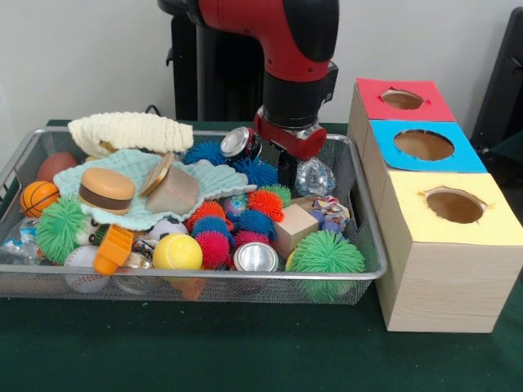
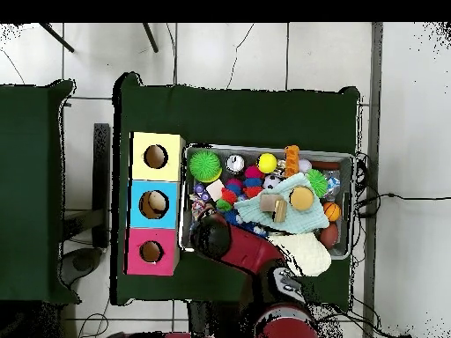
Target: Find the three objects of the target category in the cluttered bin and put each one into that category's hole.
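Observation:
A wire mesh bin (image 1: 204, 275) is packed with clutter. My gripper (image 1: 288, 173) hangs low over its far right part, between a tipped soda can (image 1: 241, 143) and a shiny crumpled ball (image 1: 315, 176). It sits just to the right of a blue spiky ball (image 1: 260, 171). Nothing shows in its grasp. To the right stands a wooden box with a red hole (image 1: 402, 99), a blue hole (image 1: 423, 144) and a yellow hole (image 1: 454, 204). From overhead, the arm's wrist (image 2: 211, 236) covers the gripper at the bin's corner by the box (image 2: 156, 203).
Also in the bin: a green spiky ball (image 1: 325, 251), an orange spiky ball (image 1: 265, 202), a silver can (image 1: 256, 257), a wooden block (image 1: 292, 229), a yellow ball (image 1: 177, 251), a toy burger (image 1: 106, 189) on a mint cloth, a cream cloth (image 1: 131, 131) and a basketball (image 1: 38, 197).

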Controlling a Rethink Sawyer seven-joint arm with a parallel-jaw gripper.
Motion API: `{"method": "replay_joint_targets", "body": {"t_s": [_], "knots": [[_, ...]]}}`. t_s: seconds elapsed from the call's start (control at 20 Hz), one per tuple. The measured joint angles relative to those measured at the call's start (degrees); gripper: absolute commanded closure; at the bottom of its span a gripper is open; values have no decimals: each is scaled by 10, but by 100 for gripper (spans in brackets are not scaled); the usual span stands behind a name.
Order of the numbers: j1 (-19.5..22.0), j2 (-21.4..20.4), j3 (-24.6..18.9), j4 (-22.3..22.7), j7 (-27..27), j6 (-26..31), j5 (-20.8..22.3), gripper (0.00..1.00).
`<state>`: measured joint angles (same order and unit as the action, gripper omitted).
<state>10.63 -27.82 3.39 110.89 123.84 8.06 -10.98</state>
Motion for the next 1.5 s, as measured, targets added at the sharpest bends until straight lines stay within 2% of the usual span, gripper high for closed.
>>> {"method": "replay_joint_targets", "body": {"t_s": [0.2, 0.45, 0.7, 1.25, 1.3, 1.5], "knots": [[58, -5, -45, 0, 0, 1, 59, 100], [109, -8, -91, 0, 0, 1, 127, 100], [110, -10, -96, 0, 0, -2, 149, 100], [89, -14, -93, 0, 0, -3, 150, 100], [83, -14, -90, 0, 0, -3, 150, 0], [70, -16, -89, 0, 0, -3, 150, 0]]}}
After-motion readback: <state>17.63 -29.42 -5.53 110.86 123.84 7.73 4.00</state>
